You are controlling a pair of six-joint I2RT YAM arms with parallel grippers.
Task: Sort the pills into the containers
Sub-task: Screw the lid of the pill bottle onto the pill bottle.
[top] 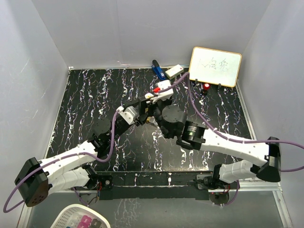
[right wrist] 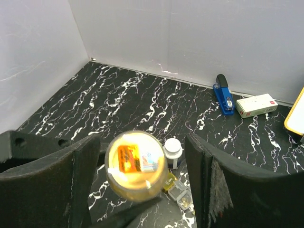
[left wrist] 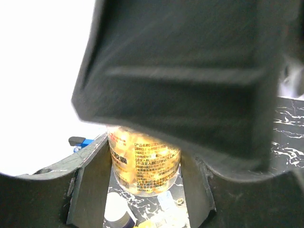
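Left wrist view: left gripper (left wrist: 145,145) pinches golden-amber bottle (left wrist: 142,167); right gripper (right wrist: 140,138) stands spread.

My workplace: a robot lab test cell.
White walls (top: 142,33) box in a black marbled table (top: 90,109); my two cabled arms (top: 71,164) are bolted at its near edge, a whiteboard (top: 215,66) propped in the corner.

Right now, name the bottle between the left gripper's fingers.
The golden-amber bottle, translucent with a printed label; the dark white-capped bottle stands free beside it.
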